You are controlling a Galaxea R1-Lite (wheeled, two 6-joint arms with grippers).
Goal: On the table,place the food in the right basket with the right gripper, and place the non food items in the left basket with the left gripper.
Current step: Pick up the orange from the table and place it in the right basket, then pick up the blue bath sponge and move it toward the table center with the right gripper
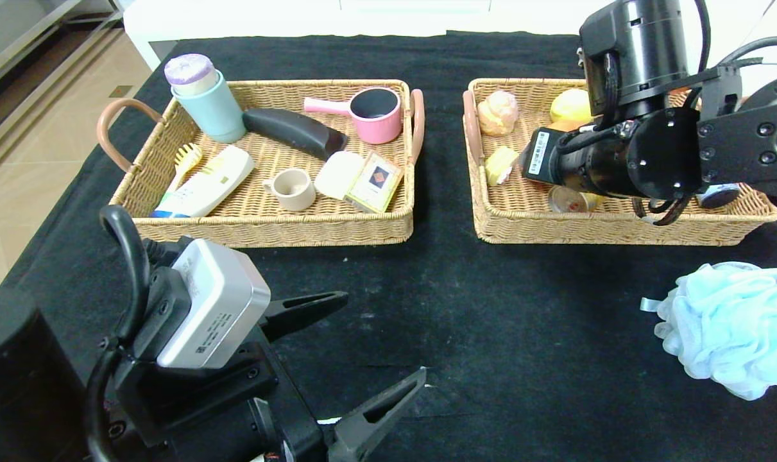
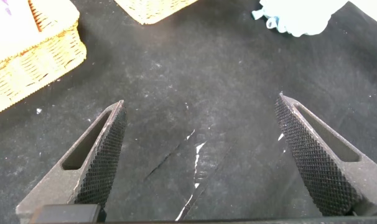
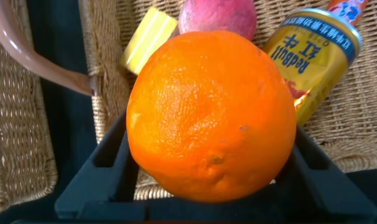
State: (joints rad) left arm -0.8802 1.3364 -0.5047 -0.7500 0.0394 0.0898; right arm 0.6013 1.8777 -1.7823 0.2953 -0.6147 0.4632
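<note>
Orange (image 3: 210, 115) between right gripper (image 3: 213, 180) fingers, above right basket (image 3: 375, 134).

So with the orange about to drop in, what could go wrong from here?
The orange sits between the right gripper fingers above the right basket, close to the gold can and peach; released, it may roll or knock them. The bath pouf lies far right, a long reach for the open left gripper.

Left basket (image 1: 266, 224) and right basket (image 1: 606, 228) side by side on the table (image 1: 491, 321), bath pouf (image 1: 731, 324) in front of the right one (near the table's right edge). Orange (image 3: 210, 115) over the right basket, above peach (image 3: 216, 15) and can (image 3: 316, 59).
</note>
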